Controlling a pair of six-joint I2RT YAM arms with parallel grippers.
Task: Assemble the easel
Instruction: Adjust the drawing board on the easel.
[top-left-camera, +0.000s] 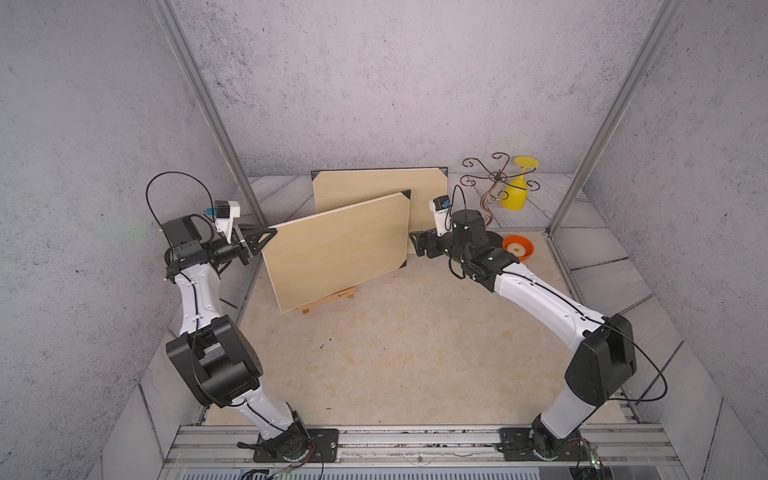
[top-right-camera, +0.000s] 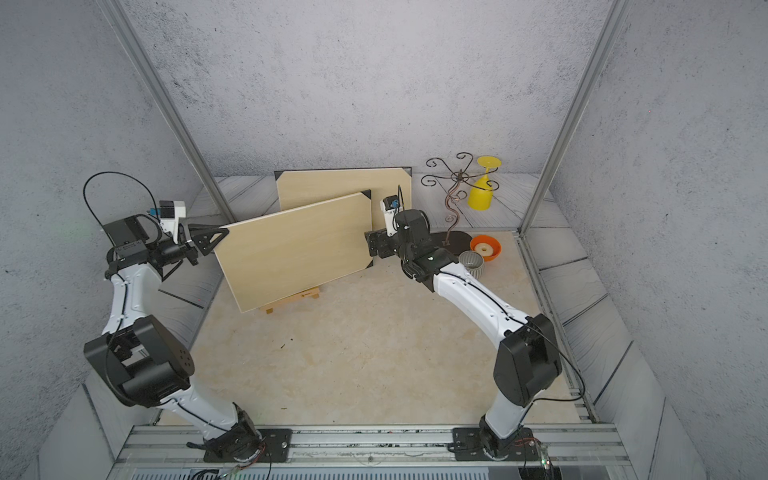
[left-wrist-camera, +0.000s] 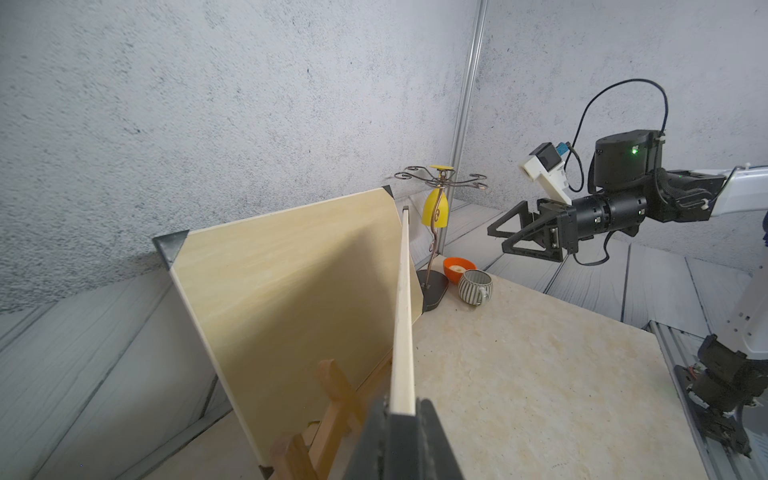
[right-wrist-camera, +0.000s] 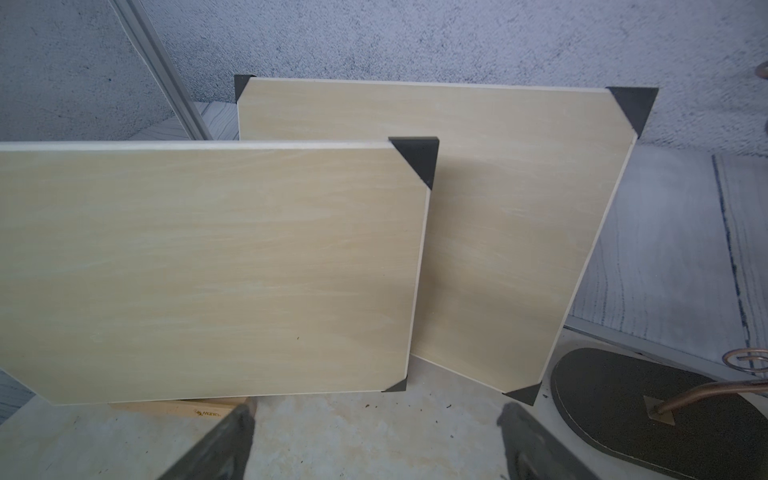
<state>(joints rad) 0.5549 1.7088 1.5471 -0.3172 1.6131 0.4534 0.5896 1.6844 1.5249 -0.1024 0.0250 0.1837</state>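
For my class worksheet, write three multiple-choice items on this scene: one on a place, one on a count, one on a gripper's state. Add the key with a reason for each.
1. Where is the yellow glass?
A. hanging from the wire rack
B. lying flat at the robot's far left
C. gripped by an arm

2. How many wooden boards are there?
A. one
B. two
C. four

3. What state is the right gripper in?
A. shut on a board
B. shut on the glass
C. open, holding nothing

Key: 1 A, it hangs bowl-down from a rack arm. 2 B, the front board stands before the back board. 3 C, its jaws stand apart, touching nothing.

Front board (top-left-camera: 336, 249) pale matt wood; wall (top-left-camera: 374, 83) rough grey; tabletop (top-left-camera: 395, 353) marbled
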